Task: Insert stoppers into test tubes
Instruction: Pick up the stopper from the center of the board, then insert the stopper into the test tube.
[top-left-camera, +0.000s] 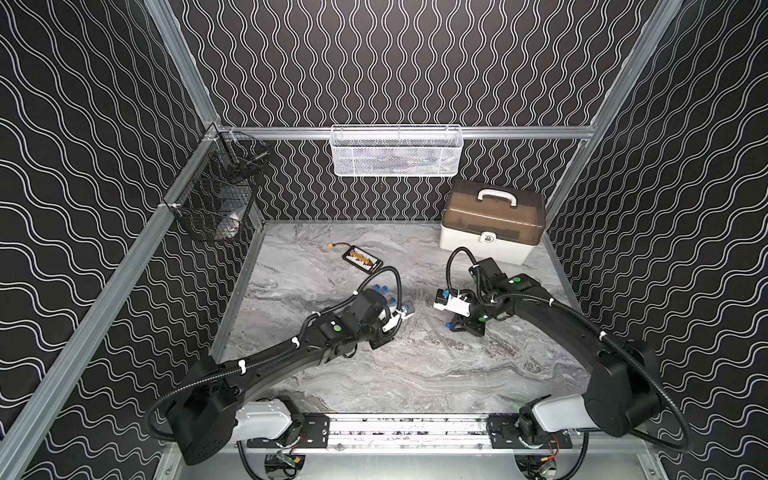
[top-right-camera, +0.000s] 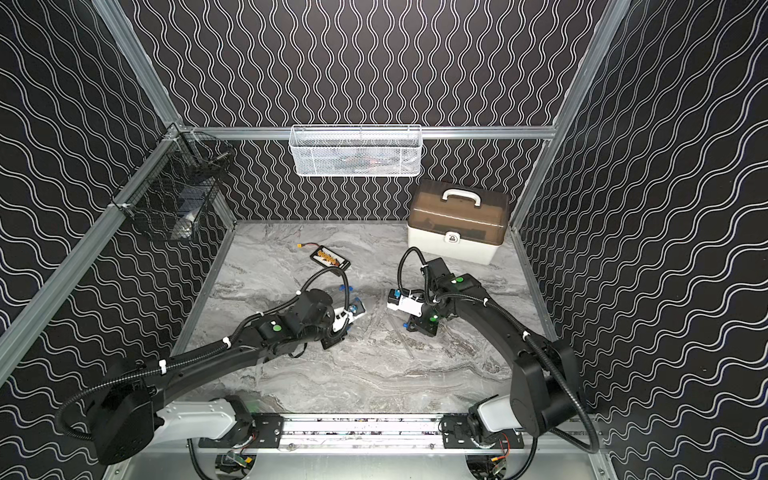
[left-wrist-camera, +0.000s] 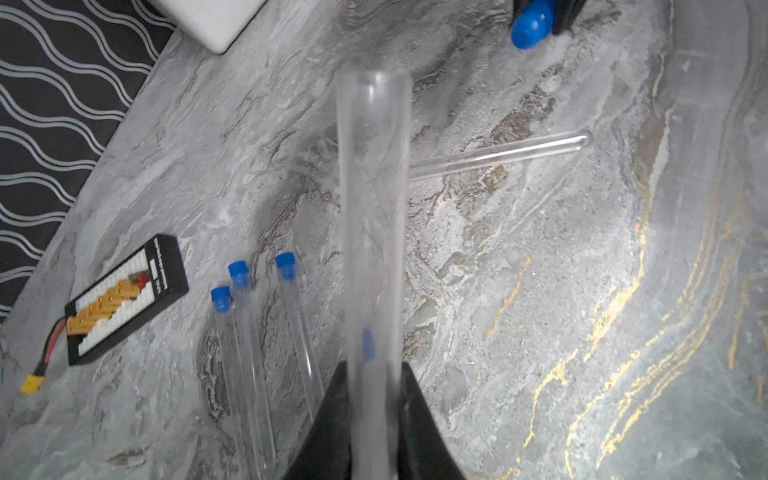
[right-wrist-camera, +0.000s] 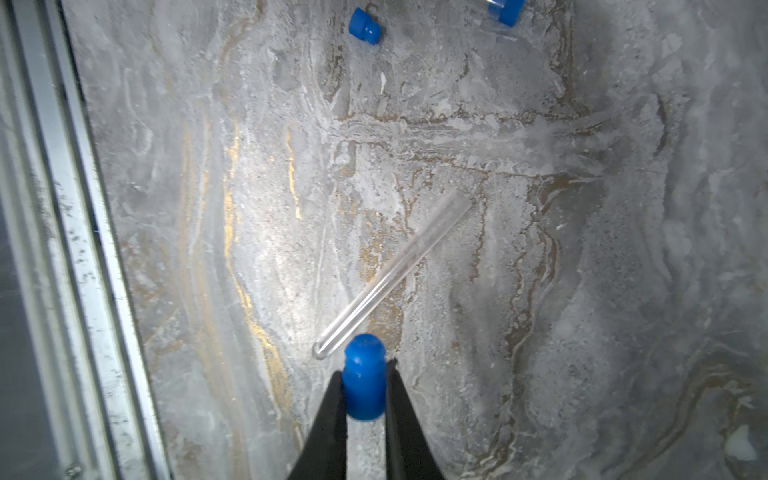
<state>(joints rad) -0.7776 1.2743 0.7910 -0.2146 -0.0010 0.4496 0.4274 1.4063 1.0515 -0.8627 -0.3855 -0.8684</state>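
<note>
Left gripper clamped on open tube; right gripper pinching blue stopper. Three capped tubes lie near board.

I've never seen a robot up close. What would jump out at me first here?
The bright blue stopper pinched in the right gripper stands out most. Opposite it, the left gripper holds a clear test tube pointed out ahead of it. Beside that, three capped tubes lie side by side on the table, next to a black-and-yellow board.
</note>
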